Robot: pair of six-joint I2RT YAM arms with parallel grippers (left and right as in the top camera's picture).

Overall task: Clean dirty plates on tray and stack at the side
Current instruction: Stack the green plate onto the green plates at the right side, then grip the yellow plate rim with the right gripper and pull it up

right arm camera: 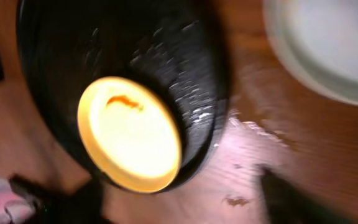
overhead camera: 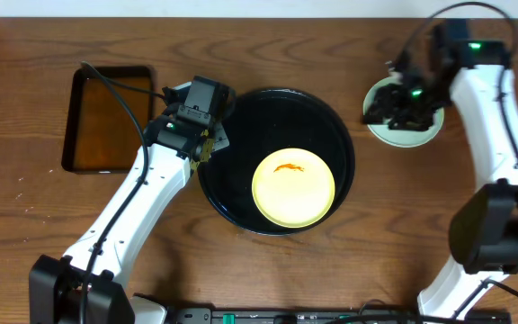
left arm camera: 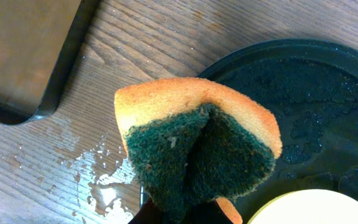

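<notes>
Closest to the lens in the left wrist view is a folded sponge (left arm camera: pixel 197 146), orange foam outside and green scouring face creased inward. The left end effector (overhead camera: pixel 209 135) is pinching it, though the fingertips themselves are hidden behind the foam. It hangs over the left rim of the round black tray (overhead camera: pixel 227 193), above wet patches on the wooden surface (left arm camera: pixel 166 37). The rectangular tray (overhead camera: pixel 77 117) with a brown inside lies just to the left.

One yellow plate (overhead camera: pixel 293 187) sits on the round tray, right of centre and toward the front, with a short orange smear (overhead camera: pixel 288 167) on its upper half. A pale mint plate (overhead camera: pixel 401 138) rests on the surface at the right, well apart from the tray. Whether another lies stacked under it cannot be told. The right end effector (overhead camera: pixel 407 103) hovers over it. In the blurred right wrist view its fingers look spread with nothing between them.

Judged from its look, the yellow plate is rigid, light and shallow, and the water beaded on the tray suggests it will be slick. Pressure from the soft sponge could slide it. A hold on the raised rim, at the edge away from the smear, seems the safest place.
</notes>
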